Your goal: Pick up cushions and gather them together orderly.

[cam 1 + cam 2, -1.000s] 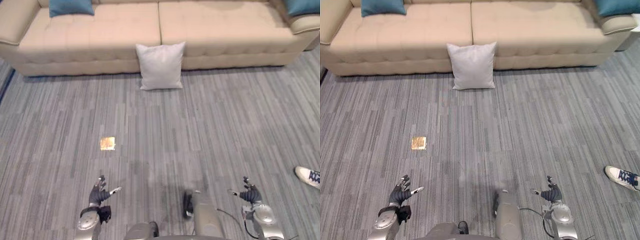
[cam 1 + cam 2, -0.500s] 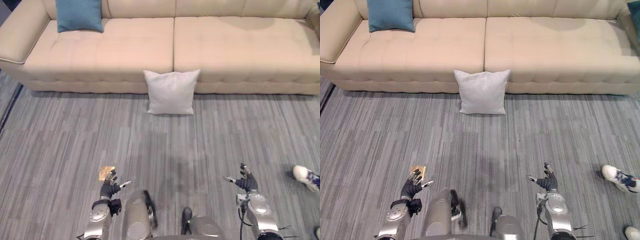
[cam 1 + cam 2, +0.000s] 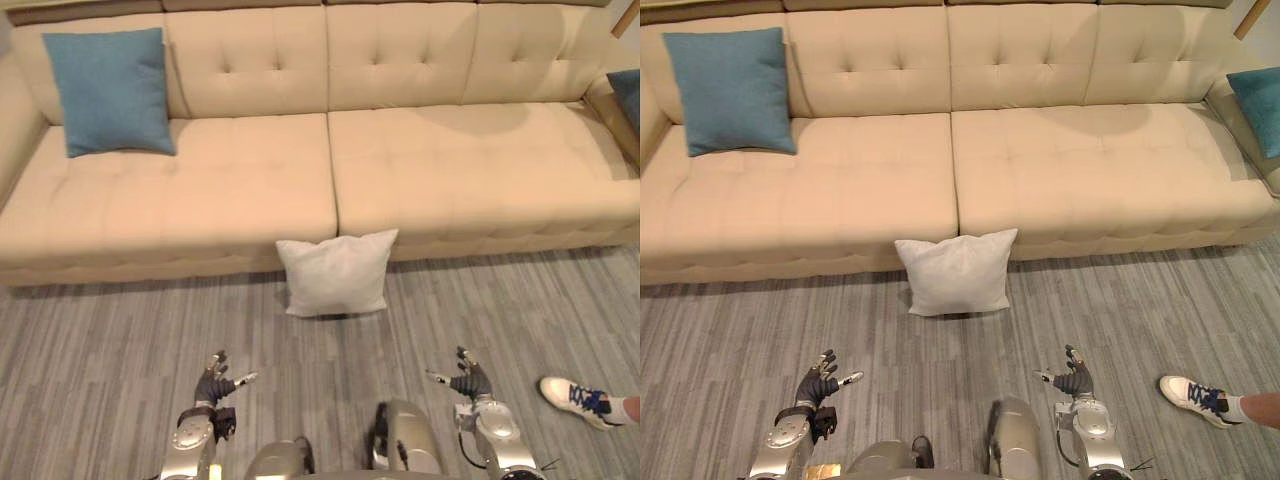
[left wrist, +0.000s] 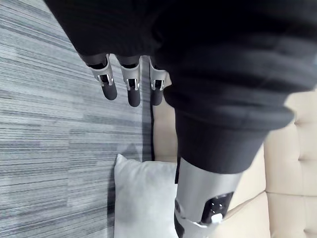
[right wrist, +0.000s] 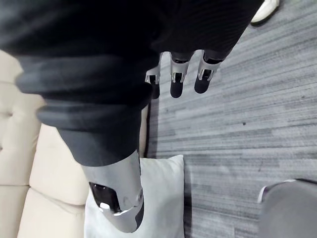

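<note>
You lose the right side of the blue cushion (image 3: 1258,105) at the sofa's (image 3: 1060,170) right end to the picture's edge. The person's leg (image 3: 1258,405) above the shoe (image 3: 1193,396) is cut off there too. In the left wrist view the left hand (image 4: 200,168) covers one side of the white cushion (image 4: 141,198), whose far end is cut off.
</note>
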`<state>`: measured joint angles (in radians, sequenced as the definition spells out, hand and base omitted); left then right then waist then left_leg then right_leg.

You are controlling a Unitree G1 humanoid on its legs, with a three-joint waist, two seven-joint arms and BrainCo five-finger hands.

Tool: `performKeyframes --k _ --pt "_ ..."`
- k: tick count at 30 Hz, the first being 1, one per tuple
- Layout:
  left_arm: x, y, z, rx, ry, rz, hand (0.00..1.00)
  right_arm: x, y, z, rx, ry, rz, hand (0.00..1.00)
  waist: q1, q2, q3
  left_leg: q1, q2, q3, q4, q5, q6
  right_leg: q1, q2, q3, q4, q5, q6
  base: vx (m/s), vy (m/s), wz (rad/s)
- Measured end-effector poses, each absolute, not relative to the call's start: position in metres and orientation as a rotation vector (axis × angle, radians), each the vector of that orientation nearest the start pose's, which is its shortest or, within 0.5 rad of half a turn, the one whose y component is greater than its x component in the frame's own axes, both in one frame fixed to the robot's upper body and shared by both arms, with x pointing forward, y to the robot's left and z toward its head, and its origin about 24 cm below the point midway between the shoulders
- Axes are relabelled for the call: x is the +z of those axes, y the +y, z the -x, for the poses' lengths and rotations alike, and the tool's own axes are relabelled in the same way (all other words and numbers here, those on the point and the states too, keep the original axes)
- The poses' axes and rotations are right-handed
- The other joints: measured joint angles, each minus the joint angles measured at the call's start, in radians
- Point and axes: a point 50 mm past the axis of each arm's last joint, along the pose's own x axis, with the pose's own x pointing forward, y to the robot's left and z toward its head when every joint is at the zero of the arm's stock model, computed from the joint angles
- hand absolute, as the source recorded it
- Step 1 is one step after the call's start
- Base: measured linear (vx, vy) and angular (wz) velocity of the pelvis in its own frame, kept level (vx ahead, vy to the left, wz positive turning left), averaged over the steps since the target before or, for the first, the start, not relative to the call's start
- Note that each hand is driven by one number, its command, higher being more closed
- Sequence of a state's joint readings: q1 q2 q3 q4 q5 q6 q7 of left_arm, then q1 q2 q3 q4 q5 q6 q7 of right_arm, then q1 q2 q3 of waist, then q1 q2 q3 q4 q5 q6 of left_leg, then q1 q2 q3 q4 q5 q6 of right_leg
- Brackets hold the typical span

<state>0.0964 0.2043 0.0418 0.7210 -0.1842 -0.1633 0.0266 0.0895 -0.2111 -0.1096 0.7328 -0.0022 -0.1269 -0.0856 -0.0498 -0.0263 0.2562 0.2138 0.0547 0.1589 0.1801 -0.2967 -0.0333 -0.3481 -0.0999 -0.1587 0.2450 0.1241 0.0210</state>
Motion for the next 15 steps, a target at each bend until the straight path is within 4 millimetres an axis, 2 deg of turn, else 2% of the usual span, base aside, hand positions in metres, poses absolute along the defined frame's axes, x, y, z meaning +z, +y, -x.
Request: performKeyframes --k 1,2,3,4,5,6,8,9,10,12,13,14,15 --pt "-0.107 0.227 -0.164 0.224 0.639 -0.012 0.00 -0.103 -0.254 -0.158 -0.278 0.684 0.216 0.00 -0.001 0.032 0.005 0.015 0.027 -0.017 0.005 -0.013 -0.020 0.001 0.019 -0.014 0.038 -0.030 -0.029 0.57 -0.203 0.25" --pt "-0.108 0.227 -0.163 0.221 0.643 -0.010 0.00 -0.102 -0.255 -0.162 -0.287 0.675 0.210 0.00 0.004 0.045 0.000 0.003 0.056 -0.029 0.042 0.011 -0.062 -0.008 0.029 -0.019 0.092 -0.089 -0.050 0.52 -0.200 0.16" --pt "-0.108 0.225 -0.165 0.220 0.642 -0.005 0.00 -0.100 -0.256 -0.164 -0.290 0.668 0.210 0.00 0.002 0.045 0.001 -0.031 0.065 -0.051 0.135 0.043 -0.113 0.001 0.027 -0.033 0.131 -0.140 -0.059 0.59 -0.256 0.19" --pt "-0.108 0.223 -0.165 0.218 0.642 0.000 0.00 -0.100 -0.257 -0.164 -0.293 0.667 0.208 0.00 0.004 0.045 0.002 -0.060 0.073 -0.059 0.213 0.064 -0.136 0.016 0.028 -0.038 0.136 -0.161 -0.063 0.55 -0.280 0.31" --pt "-0.109 0.219 -0.164 0.219 0.645 0.015 0.00 -0.099 -0.257 -0.163 -0.298 0.663 0.206 0.00 0.005 0.042 0.007 -0.141 0.102 -0.072 0.424 0.122 -0.153 0.075 0.030 -0.050 0.113 -0.187 -0.070 0.44 -0.229 0.26" --pt "-0.110 0.216 -0.163 0.217 0.647 0.026 0.00 -0.098 -0.256 -0.164 -0.299 0.656 0.201 0.00 0.012 0.042 0.010 -0.216 0.142 -0.056 0.599 0.106 -0.136 0.147 0.045 -0.060 0.070 -0.200 -0.076 0.33 -0.156 0.19" --pt "-0.112 0.211 -0.162 0.215 0.652 0.042 0.00 -0.092 -0.253 -0.170 -0.303 0.611 0.186 0.00 0.027 0.033 0.012 -0.297 0.182 -0.001 0.690 0.079 -0.099 0.228 0.054 -0.066 0.023 -0.215 -0.082 0.36 -0.113 -0.02" --pt "-0.112 0.209 -0.163 0.214 0.650 0.049 0.00 -0.090 -0.253 -0.172 -0.313 0.592 0.176 0.00 0.033 0.032 0.012 -0.321 0.188 0.019 0.677 0.073 -0.088 0.247 0.054 -0.065 0.010 -0.217 -0.082 0.39 -0.078 -0.12" --pt "-0.112 0.203 -0.163 0.209 0.648 0.064 0.00 -0.085 -0.254 -0.175 -0.330 0.563 0.161 0.00 0.041 0.032 0.013 -0.367 0.190 0.047 0.605 0.063 -0.071 0.273 0.054 -0.059 -0.012 -0.217 -0.081 0.30 -0.012 -0.17" --pt "-0.114 0.201 -0.162 0.207 0.654 0.073 0.00 -0.084 -0.254 -0.177 -0.339 0.554 0.143 0.00 0.048 0.035 0.012 -0.406 0.182 0.064 0.442 0.065 -0.070 0.291 0.054 -0.052 -0.028 -0.223 -0.071 0.26 0.037 -0.23" --pt "-0.114 0.200 -0.162 0.207 0.657 0.075 0.00 -0.086 -0.255 -0.174 -0.355 0.562 0.129 0.00 0.052 0.041 0.010 -0.402 0.169 0.059 0.292 0.092 -0.075 0.295 0.057 -0.042 -0.024 -0.234 -0.053 0.18 0.070 -0.27" --pt "-0.115 0.198 -0.161 0.206 0.659 0.078 0.00 -0.087 -0.256 -0.172 -0.367 0.566 0.128 0.00 0.055 0.059 0.009 -0.398 0.165 0.060 0.198 0.168 -0.066 0.295 0.069 -0.034 -0.017 -0.245 -0.037 0.22 0.133 -0.38" --pt "-0.115 0.199 -0.162 0.207 0.663 0.078 0.00 -0.089 -0.256 -0.170 -0.377 0.577 0.121 0.00 0.064 0.068 0.013 -0.389 0.165 0.056 0.172 0.185 -0.049 0.294 0.078 -0.022 0.000 -0.260 -0.021 0.21 0.161 -0.22"
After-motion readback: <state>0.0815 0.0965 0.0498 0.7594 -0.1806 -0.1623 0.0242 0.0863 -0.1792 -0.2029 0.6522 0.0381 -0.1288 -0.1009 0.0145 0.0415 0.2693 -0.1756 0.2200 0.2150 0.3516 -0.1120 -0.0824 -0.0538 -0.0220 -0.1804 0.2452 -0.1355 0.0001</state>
